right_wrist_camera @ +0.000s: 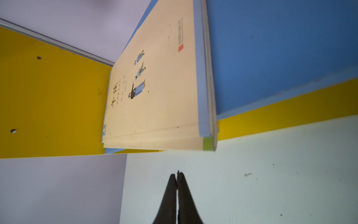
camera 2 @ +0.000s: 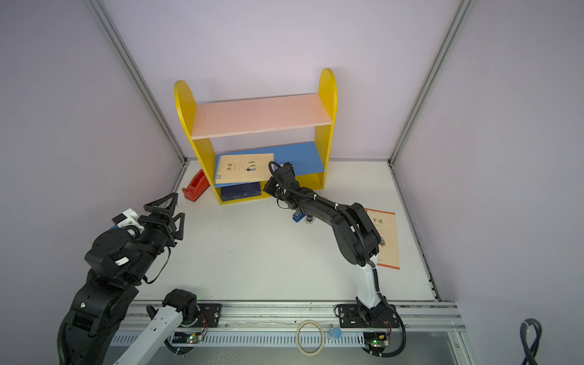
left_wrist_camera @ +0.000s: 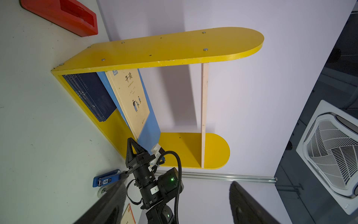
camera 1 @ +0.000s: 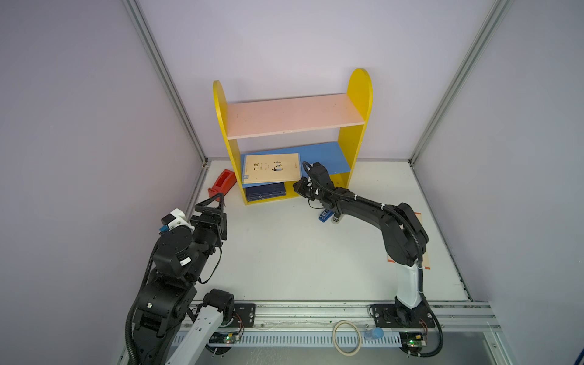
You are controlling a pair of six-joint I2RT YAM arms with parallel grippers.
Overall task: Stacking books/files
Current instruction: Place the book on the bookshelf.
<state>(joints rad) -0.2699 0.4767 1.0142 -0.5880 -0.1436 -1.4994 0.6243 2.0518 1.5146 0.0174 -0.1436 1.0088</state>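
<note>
Near the desk's far left corner, a red tape dispenser is seen beside the yellow shelf unit. The left gripper is held above the desk's left side with its jaws spread wide; nothing is grasped or touched. On the unit's bottom board, at its left end, the navy books are laid flat. Above them, on the blue middle shelf, the stack of cream books is placed at the left end, its front edge overhanging. The right gripper is found just in front of the stack's near right corner, apart from it, its fingertips clenched together on nothing. A blue stapler is partly hidden under the right arm. One more cream book is laid flat near the desk's right edge.
</note>
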